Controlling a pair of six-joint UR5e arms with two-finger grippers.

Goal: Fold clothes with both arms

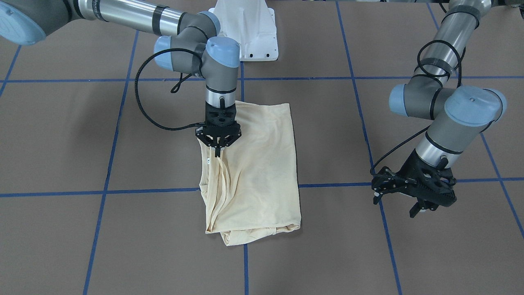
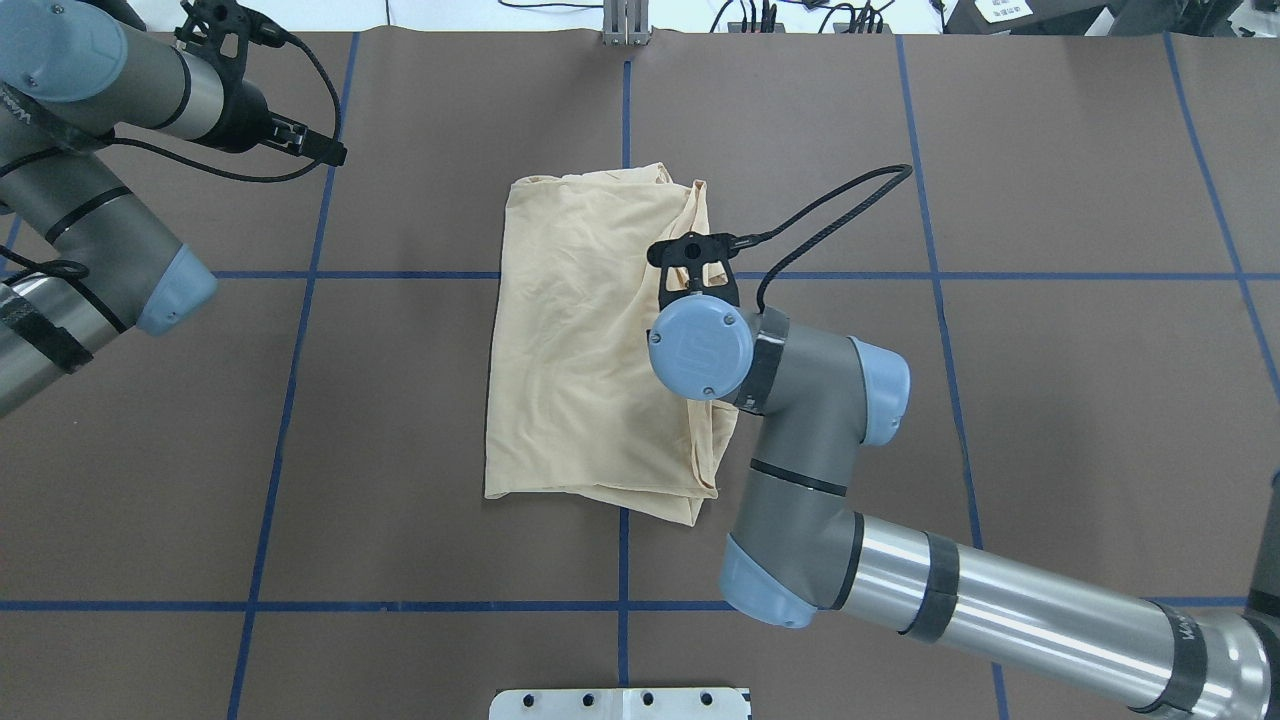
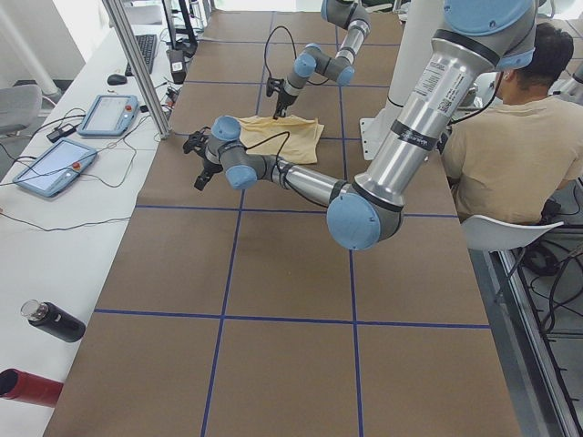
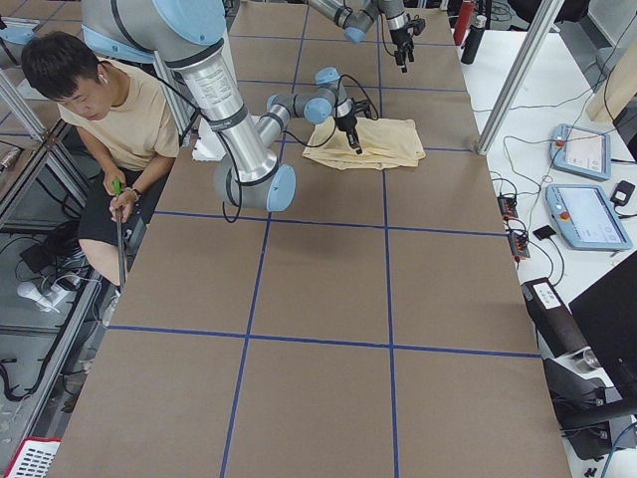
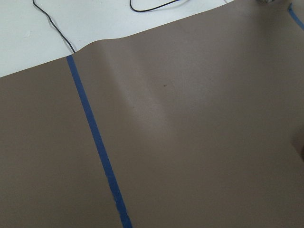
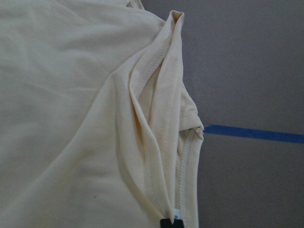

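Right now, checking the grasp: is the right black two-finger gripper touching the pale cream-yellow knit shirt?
Touching. In the front-facing view the right gripper pinches the cream-yellow shirt at its edge.

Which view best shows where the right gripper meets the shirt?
Exterior front-facing: the right gripper shows whole, closed on the shirt at its edge. Overhead, the wrist hides the fingertips. The right wrist view shows only a fingertip at the seam; side views are too small.

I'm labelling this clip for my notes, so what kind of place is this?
Probably a robotics lab: a left arm and right arm at a table gridded with blue tape, a shirt on it, teach pendants alongside, a person seated by the robot.
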